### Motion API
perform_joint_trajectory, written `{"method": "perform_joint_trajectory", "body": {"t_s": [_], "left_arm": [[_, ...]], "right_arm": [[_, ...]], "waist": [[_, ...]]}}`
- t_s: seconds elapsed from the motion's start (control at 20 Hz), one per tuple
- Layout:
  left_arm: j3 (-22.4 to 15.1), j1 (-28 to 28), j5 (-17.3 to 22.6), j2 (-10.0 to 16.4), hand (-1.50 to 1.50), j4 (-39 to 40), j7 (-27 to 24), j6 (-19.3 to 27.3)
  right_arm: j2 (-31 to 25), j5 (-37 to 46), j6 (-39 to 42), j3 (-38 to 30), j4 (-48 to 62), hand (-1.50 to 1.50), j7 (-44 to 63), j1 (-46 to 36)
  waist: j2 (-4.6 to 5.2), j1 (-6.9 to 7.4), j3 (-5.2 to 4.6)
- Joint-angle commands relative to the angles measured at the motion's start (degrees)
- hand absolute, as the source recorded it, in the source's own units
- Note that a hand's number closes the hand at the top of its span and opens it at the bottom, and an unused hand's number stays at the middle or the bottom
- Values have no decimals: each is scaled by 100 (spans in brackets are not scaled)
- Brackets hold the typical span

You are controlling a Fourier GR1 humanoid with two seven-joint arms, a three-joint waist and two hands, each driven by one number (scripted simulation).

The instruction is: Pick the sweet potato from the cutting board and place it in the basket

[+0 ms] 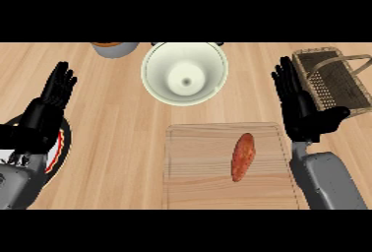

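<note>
An orange-red sweet potato (243,156) lies lengthwise on the pale wooden cutting board (196,167) at the counter's front centre. A dark wicker basket (335,81) with a hoop handle stands at the right edge, nothing showing inside it. My right hand (299,106) is open with straight fingers pointing away, between the board's right edge and the basket, touching neither the potato nor the board. My left hand (45,110) is open at the far left, fingers up, holding nothing.
A large cream bowl (184,73) stands behind the board. A grey cup (115,48) sits at the top edge, left of the bowl. Under my left forearm lies a dark plate with a red rim (61,150).
</note>
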Motion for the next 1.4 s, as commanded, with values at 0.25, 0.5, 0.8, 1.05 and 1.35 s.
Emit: {"method": "perform_joint_trajectory", "body": {"t_s": [0.25,0.5,0.8,1.05,1.35], "left_arm": [[93,787,59,-665,0,-226,-116,651],[-333,895,-13,-970,0,-410,-82,561],[-311,880,-38,-972,0,-486,28,668],[-171,919,-9,-841,0,-564,70,685],[-255,1033,-66,-873,0,-561,63,710]], "right_arm": [[221,1339,-2449,-130,-1521,150,468,1761],[1117,3614,-3657,1953,-768,-150,1301,1369],[1143,4856,-4812,1298,243,-150,2698,1217],[846,5732,-4164,611,624,-150,3690,1702],[670,6197,-2498,772,475,-150,5026,1716]], "waist": [[-200,-282,-51],[-70,135,-53],[-83,26,-99],[-105,-192,-143],[-118,-104,-161]]}}
